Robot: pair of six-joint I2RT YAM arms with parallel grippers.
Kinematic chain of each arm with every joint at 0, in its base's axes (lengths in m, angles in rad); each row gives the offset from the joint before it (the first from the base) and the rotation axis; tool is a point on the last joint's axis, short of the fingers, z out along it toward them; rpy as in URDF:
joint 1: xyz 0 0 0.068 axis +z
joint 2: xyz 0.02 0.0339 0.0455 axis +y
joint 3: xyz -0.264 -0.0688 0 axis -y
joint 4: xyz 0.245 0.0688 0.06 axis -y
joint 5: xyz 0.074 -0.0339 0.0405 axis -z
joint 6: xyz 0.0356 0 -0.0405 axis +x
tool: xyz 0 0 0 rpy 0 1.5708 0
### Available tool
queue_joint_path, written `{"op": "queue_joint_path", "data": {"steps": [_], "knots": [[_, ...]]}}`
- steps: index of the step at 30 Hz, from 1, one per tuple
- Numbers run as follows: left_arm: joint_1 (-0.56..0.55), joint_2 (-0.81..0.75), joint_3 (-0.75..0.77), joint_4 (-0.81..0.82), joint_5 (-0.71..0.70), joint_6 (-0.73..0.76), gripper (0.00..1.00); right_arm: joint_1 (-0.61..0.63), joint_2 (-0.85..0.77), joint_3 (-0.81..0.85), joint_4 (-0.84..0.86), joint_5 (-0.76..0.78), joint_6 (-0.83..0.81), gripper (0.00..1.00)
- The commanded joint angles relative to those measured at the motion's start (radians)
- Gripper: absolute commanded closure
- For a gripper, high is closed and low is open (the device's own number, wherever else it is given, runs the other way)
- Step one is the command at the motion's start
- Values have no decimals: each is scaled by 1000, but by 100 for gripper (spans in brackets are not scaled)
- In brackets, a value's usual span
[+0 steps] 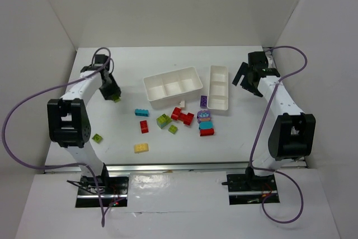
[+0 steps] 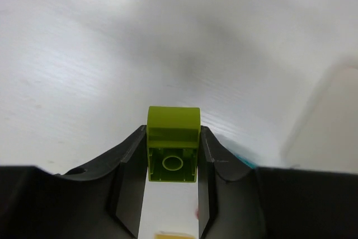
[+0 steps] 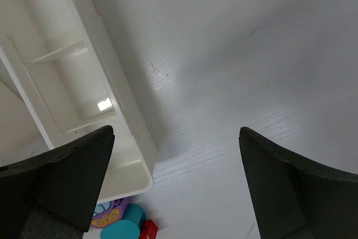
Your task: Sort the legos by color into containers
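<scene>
You work on a smooth white table (image 1: 235, 144) between white walls. At its middle sits a wide white plastic tray (image 1: 168, 74) with glossy dividers, and just to its right a narrow white plastic tray (image 1: 211, 89). Nearer the arms lie scattered studded plastic bricks: a teal one (image 1: 141, 112), a red one (image 1: 144, 126), a yellow one (image 1: 141, 148) and a purple one (image 1: 203, 102) just beside the narrow tray. Your left gripper (image 2: 174, 194), well left of the wide tray, has its matte black fingers pressed against both sides of a lime-green plastic brick (image 2: 174, 144), whose hollow underside faces the wrist camera. Your right gripper (image 3: 177, 132) hangs beside the narrow tray's right wall, spread wide and touching nothing.
</scene>
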Motion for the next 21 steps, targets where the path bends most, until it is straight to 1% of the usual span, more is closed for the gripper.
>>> {"op": "queue_joint_path", "data": {"steps": [1, 2, 3, 4, 6, 7, 10, 14, 15, 16, 17, 18, 19, 21], "knots": [[-122, -73, 140, -44, 83, -3, 93, -2, -20, 29, -9, 17, -9, 0], [-151, -73, 169, -60, 98, -3, 94, -2, -20, 29, -18, 27, -9, 0], [-214, -73, 218, -60, 109, 8, 94, -2, -20, 29, -18, 27, -9, 0], [-242, -73, 246, -60, 109, 18, 94, -2, -29, 40, -18, 27, -9, 0], [-309, -28, 332, -60, 118, 32, 93, -2, -29, 49, -27, 37, -9, 0], [-325, -10, 359, -86, 118, 32, 91, -2, -29, 60, -27, 37, -9, 0], [-372, 60, 430, -86, 100, 32, 89, -2, -38, 81, -47, 48, -9, 0], [-399, 140, 502, -97, 57, 41, 86, -2, -49, 91, -57, 48, -9, 0], [-399, 154, 513, -110, 57, 41, 85, -2, -49, 91, -69, 59, -9, 0], [-409, 163, 513, -123, 27, 32, 81, -2, -60, 91, -69, 59, -9, 0], [-409, 173, 525, -123, 26, 32, 70, -2, -60, 91, -69, 70, -9, 0], [-409, 182, 525, -123, 11, 32, 63, -2, -70, 91, -78, 70, -9, 0], [-419, 182, 516, -123, 11, 32, 52, -2, -71, 91, -78, 79, -9, 0], [-419, 182, 516, -123, 11, 32, 23, -2, -71, 100, -78, 79, -9, 0]]}}
